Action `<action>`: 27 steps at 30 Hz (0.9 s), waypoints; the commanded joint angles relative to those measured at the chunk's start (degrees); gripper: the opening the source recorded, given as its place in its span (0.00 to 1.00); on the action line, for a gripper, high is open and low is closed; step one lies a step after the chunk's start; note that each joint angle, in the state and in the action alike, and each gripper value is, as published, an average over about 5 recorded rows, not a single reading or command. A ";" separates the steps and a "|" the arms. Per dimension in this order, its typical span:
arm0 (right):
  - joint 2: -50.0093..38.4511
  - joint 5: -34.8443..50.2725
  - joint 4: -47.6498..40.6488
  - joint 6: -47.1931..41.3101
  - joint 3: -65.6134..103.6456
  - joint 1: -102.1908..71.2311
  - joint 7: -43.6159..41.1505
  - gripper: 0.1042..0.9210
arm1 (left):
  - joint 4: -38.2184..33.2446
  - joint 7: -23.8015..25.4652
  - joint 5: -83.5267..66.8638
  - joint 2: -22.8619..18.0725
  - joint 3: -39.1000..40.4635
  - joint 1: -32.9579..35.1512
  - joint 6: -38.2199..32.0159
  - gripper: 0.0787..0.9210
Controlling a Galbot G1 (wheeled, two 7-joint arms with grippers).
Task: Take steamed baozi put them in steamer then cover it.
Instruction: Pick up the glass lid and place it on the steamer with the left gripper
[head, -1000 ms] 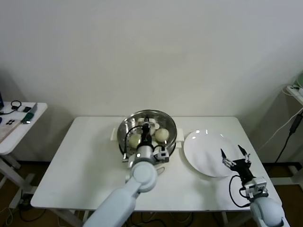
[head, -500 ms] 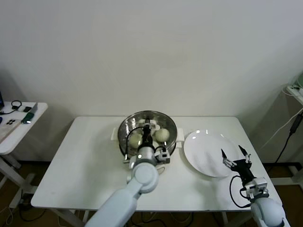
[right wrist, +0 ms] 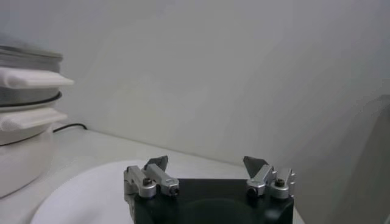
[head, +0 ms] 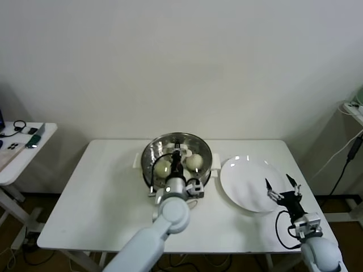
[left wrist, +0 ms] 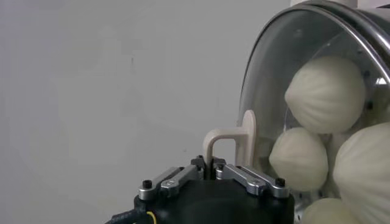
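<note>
A white worktop (head: 102, 192) carries the steamer (head: 148, 170), its four buns (left wrist: 326, 92) already inside, and an empty plate (head: 244, 181) beside it. The glass lid (head: 199, 148) sits over the steamer, apparently level, though whether it is fully seated cannot be told. The left claw (head: 176, 158) is pinched on the lid's cream handle (left wrist: 234, 141). The right claw (head: 282, 187) hovers spread over the plate, idle. Glass is heavy, rigid and breakable, so the centre handle looks the safest hold. The left wrist view best shows the pleated buns through the glass and the grip itself; the head and right wrist views show the plate.
</note>
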 commanded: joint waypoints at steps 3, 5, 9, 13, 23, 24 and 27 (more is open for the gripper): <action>0.18 0.01 -0.06 0.14 0.23 -0.07 -0.20 0.88 | 0.68 -1.41 0.06 0.31 0.14 0.20 2.81 0.08; 0.19 0.02 -0.05 0.17 0.34 -0.13 -0.25 0.88 | 0.80 -1.64 -0.12 0.38 0.06 0.20 2.81 0.08; 0.17 0.06 -0.06 0.19 0.58 -0.13 -0.36 0.88 | 0.83 -1.87 -0.44 0.67 0.06 0.12 2.81 0.08; 0.13 0.13 -0.09 0.17 0.68 -0.09 -0.56 0.88 | 0.59 -1.69 -0.49 0.89 -0.04 0.37 2.81 0.08; 0.07 1.56 0.02 -0.76 0.98 0.17 -0.98 0.88 | -1.10 -1.10 -1.59 1.58 -0.21 0.62 2.81 0.15; 0.06 2.20 0.07 -1.00 1.06 0.19 -0.90 0.88 | -1.54 -1.14 -1.81 1.70 -0.19 0.62 2.81 0.19; -0.05 3.19 0.16 -1.47 1.29 0.18 -0.83 0.88 | -3.54 -1.23 -2.63 2.53 -0.04 0.62 2.81 0.29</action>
